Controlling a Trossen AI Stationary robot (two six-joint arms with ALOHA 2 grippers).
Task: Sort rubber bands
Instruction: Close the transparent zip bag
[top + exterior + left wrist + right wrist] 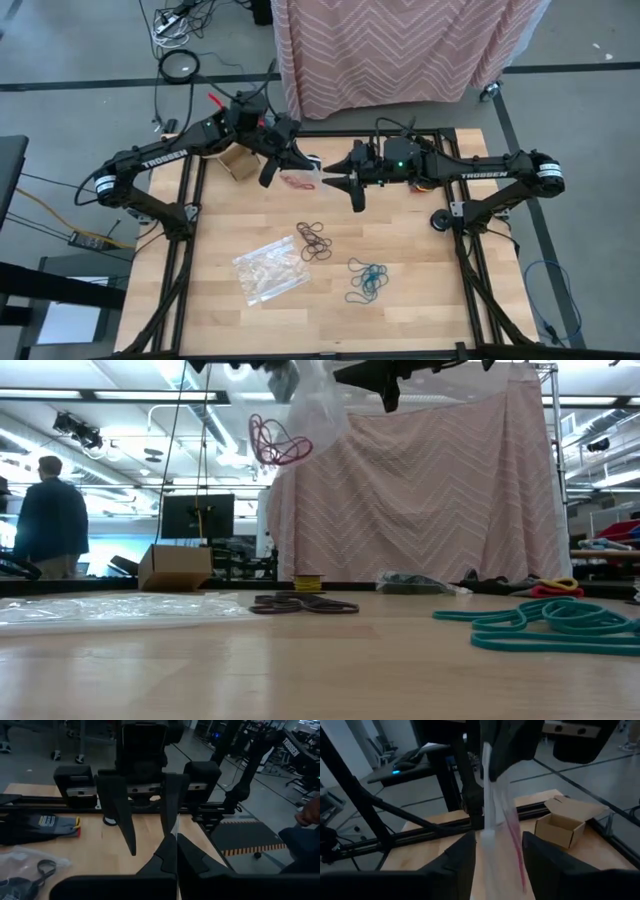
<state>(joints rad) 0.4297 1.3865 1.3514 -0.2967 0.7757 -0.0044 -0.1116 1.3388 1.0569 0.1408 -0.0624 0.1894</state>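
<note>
A clear plastic bag (312, 405) with red rubber bands (277, 440) in its lower part hangs high over the table's far middle, and my left gripper (283, 165) is shut on it. My right gripper (498, 837) faces it from the table's right, open, one finger on each side of the hanging bag (496, 815); whether they touch it, I cannot tell. On the table lie a pile of dark rubber bands (313, 240), a pile of teal rubber bands (367, 281) and a second clear bag (270, 268), lying flat. My left gripper pinches the bag's upper edge (176, 826) between its two shut fingers, coming nearly level from the table's left. The bag hangs below the fingers, lifted clear of the table, with the red bands sagging in its bottom (517, 857).
A small open cardboard box (237, 162) stands at the far left under the left arm. A dark glove (42, 825) lies near the right arm's base. A pink cloth (430, 500) hangs behind the table; a person (50, 520) stands far off in the room.
</note>
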